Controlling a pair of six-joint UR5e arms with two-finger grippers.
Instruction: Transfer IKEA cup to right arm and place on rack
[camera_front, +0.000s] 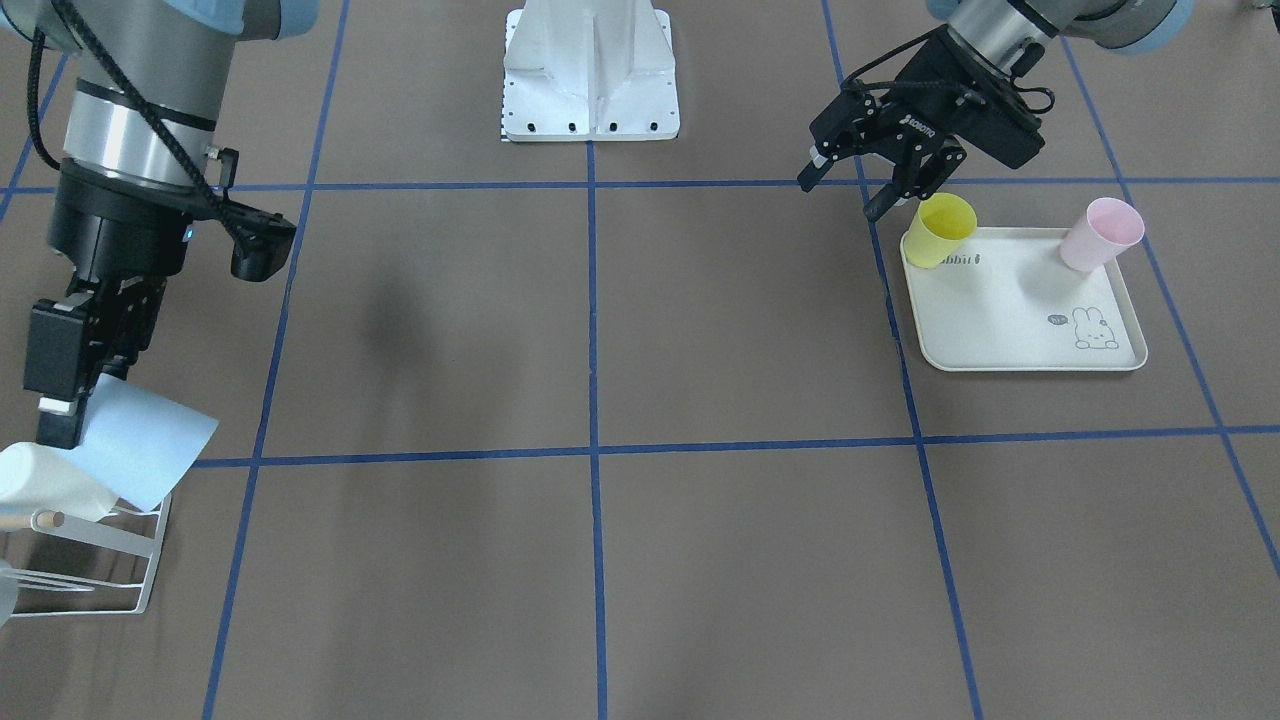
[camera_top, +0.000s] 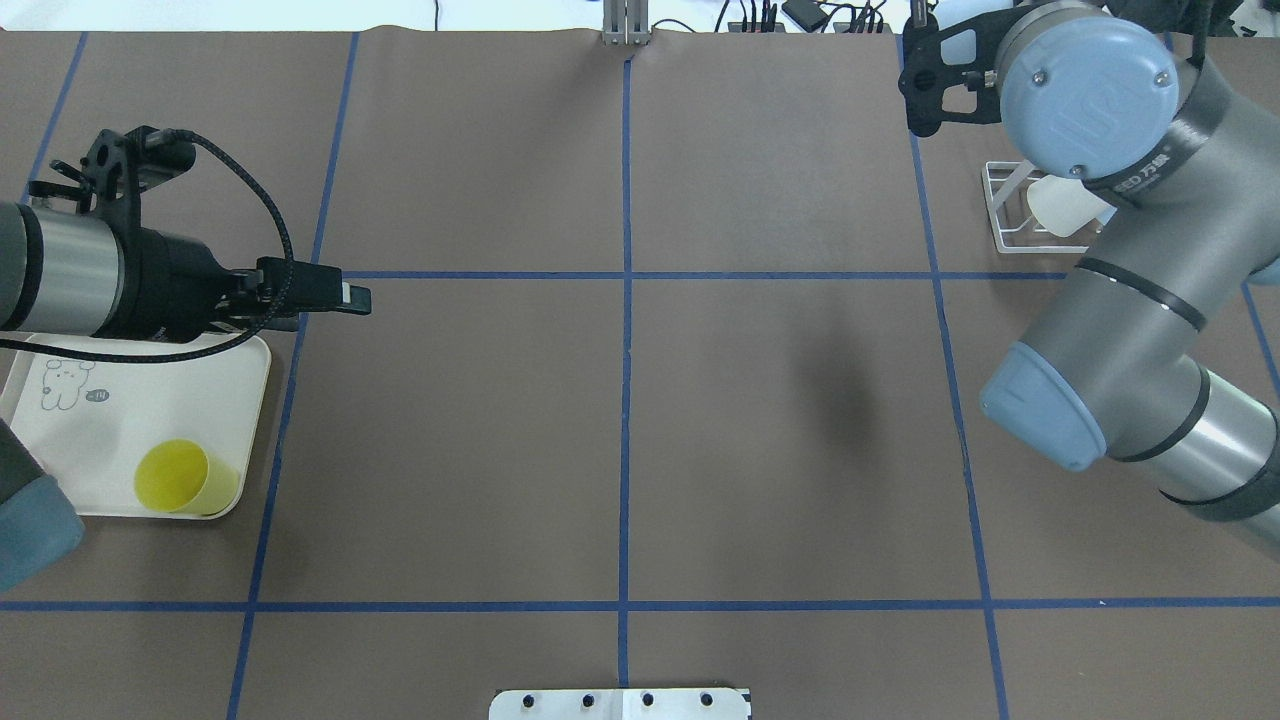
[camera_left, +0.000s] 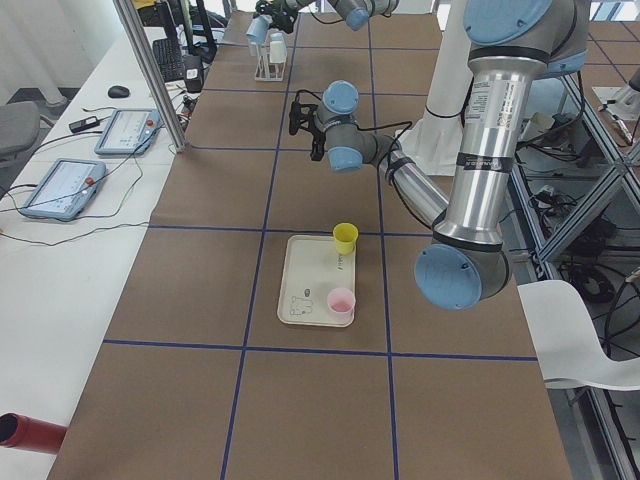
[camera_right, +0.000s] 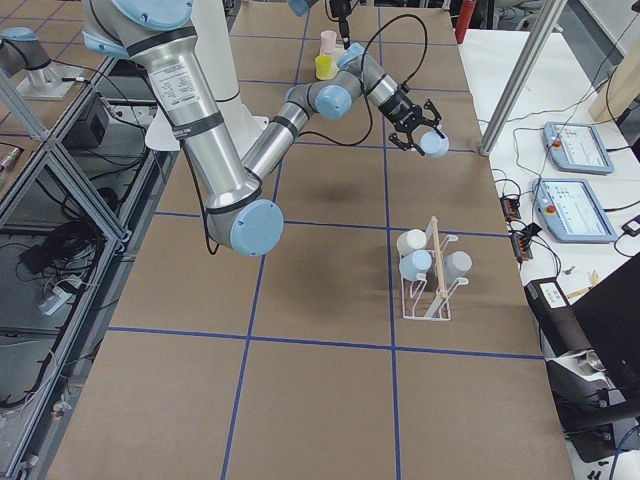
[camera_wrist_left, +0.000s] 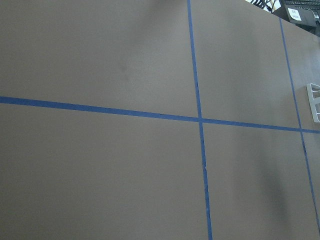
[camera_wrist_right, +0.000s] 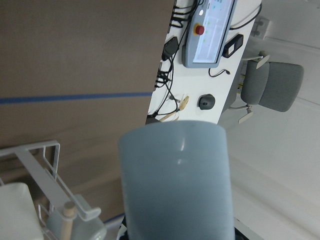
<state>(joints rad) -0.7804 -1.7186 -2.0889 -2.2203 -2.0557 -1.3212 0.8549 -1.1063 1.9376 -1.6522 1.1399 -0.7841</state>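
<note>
Jaws of right gripper (camera_front: 72, 420) clamping blue cup (camera_front: 150, 450), tilted, over rack (camera_front: 155, 555)

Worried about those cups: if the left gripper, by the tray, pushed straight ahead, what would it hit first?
Probably just the bare brown table. The left gripper slants down toward the table's middle, away from the yellow cup, and its wrist camera shows open table ahead.

Overhead and front-facing cameras look down from opposite long edges of the bench (camera_top: 780, 200), sharing the tray (camera_front: 1000, 320).
</note>
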